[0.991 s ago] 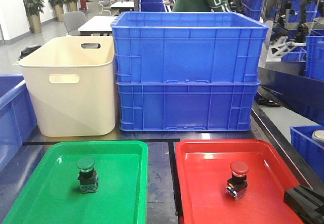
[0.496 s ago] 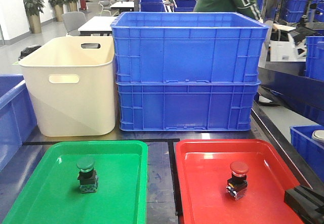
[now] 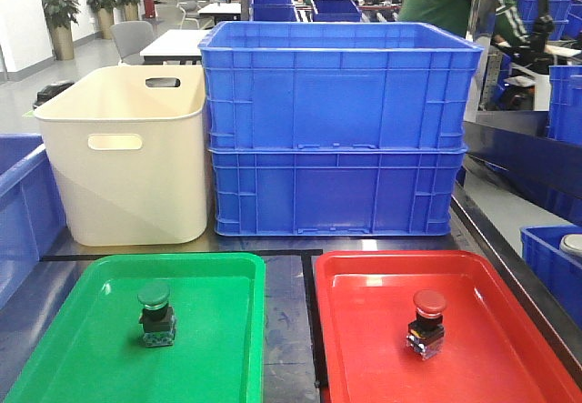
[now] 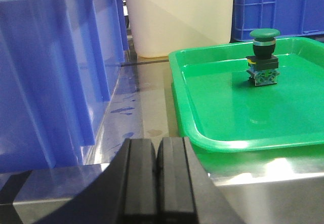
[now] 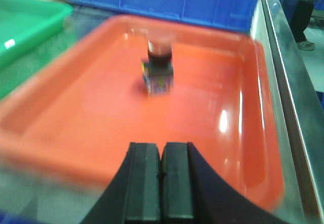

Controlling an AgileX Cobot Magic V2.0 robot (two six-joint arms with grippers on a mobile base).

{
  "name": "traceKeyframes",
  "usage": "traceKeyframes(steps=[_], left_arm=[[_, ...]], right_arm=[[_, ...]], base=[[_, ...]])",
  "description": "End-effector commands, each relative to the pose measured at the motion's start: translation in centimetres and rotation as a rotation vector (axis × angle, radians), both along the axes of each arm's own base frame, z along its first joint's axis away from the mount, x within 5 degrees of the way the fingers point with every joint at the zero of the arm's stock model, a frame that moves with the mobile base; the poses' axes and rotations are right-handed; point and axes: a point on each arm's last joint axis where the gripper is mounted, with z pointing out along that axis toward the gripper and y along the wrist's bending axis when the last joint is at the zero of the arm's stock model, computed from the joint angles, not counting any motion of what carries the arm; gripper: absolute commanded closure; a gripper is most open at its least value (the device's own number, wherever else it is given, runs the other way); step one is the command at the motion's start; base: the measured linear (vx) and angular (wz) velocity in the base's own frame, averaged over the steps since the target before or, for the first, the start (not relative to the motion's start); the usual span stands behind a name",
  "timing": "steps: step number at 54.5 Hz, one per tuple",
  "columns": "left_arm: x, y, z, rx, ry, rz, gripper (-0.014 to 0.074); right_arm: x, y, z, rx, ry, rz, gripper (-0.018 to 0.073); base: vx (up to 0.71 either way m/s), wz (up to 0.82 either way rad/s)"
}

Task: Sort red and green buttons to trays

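Front-facing view shows the green button [image 3: 155, 312] standing upright inside the green tray [image 3: 55, 357], left of centre on its floor; the red button [image 3: 426, 323] stands likewise upright in the red tray [image 3: 509, 357], near the middle, and both are well apart from the rims; each button's long axis runs vertically, cap up, boxy base down; neither leans. By my reading the sorting is done, each colour in its matching tray, so the step in hand is simply to pull clear; doing that well means drawing each arm back low and straight away from its tray, without brushing a rim or tipping a button. Left gripper [image 4: 157, 178] has its pads pressed together on nothing, just outside the green tray's near edge; right gripper [image 5: 161, 181] is likewise closed and empty, before the red tray's near rim. Behind the trays stand a cream tub [image 3: 127, 166] and stacked blue crates [image 3: 336, 130].
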Motion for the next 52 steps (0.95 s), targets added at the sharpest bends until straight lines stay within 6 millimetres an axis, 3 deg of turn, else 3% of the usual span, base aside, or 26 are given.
traceKeyframes(steps=[1, 11, 52], left_arm=[[0.0, 0.0, 1.5, -0.005, -0.097, 0.001, 0.0602], [0.0, 0.0, 1.5, -0.005, -0.097, 0.001, 0.0602], [0.0, 0.0, 1.5, -0.005, -0.098, 0.001, 0.0602]], right_arm=[[-1.8, -0.9, -0.7, 0.057, -0.128, -0.064, 0.0567], [-4.3, -2.1, -4.4, 0.107, -0.191, -0.197, 0.0567], [-4.9, -2.2, -5.0, 0.066, -0.143, -0.199, 0.0567]], base=[[0.0, 0.0], [0.0, 0.0], [0.0, 0.0]])
